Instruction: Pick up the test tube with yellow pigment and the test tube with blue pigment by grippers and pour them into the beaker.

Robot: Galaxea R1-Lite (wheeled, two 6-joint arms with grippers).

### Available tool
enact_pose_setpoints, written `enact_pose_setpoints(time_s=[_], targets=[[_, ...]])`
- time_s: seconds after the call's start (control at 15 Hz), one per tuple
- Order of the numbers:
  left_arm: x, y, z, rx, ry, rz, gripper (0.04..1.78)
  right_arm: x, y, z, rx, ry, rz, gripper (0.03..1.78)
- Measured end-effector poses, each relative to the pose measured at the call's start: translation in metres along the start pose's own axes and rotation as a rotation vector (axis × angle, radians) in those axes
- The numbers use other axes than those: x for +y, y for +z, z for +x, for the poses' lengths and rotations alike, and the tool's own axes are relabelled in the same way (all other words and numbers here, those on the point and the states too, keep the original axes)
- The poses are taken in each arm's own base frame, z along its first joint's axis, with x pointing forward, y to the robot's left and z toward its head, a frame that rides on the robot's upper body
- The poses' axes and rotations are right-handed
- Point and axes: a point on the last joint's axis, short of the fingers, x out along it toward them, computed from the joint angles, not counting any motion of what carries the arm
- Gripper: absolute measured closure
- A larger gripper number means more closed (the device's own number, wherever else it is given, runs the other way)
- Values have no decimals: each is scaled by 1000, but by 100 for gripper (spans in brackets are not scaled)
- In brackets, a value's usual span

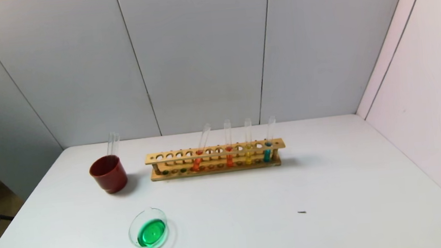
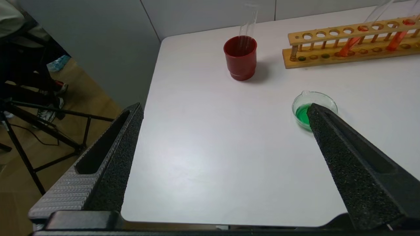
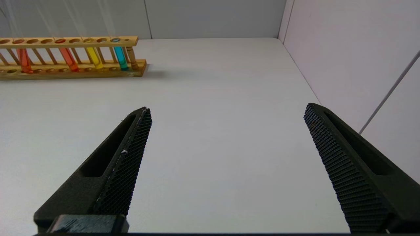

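Note:
The beaker (image 1: 148, 229) stands at the front left of the table and holds green liquid; it also shows in the left wrist view (image 2: 314, 98). No tube with pale yellow or sky-blue liquid is in view. Two empty clear tubes (image 1: 113, 143) lean in the red cup (image 1: 108, 173). My left gripper (image 2: 224, 106) is open and empty, high over the table's front left, one finger in front of the beaker. My right gripper (image 3: 228, 107) is open and empty over the front right. Neither gripper shows in the head view.
A wooden rack (image 1: 215, 156) stands at the back middle with an orange tube, a red tube, a golden-yellow tube (image 1: 248, 153) and a teal-blue tube (image 1: 267, 152). A small dark speck (image 1: 301, 212) lies front right. Walls close the back and right.

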Motion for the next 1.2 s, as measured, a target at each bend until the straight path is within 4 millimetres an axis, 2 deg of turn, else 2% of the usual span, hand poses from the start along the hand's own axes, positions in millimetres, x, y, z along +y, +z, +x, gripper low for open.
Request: enact_pose_setpoints(time_s=[0.13,0.27,0.6,0.73,1.0,1.2], targets=[[-3,-28,-9,-18,16,-8,7,0,0,0,0,0,0,11],[-8,-55,-7,-25,31,-9,7,0,0,0,0,0,0,11],[-22,-112,39,-99,-8,10,7,0,0,0,0,0,0,11],[-27,-131,51,-163,-36,14,7,0,0,0,0,0,0,11],[-32,-154,57,-184,-109,-50,7,0,0,0,0,0,0,11],[-32,-157,58,-188,-112,-124,7,0,0,0,0,0,0,11]])
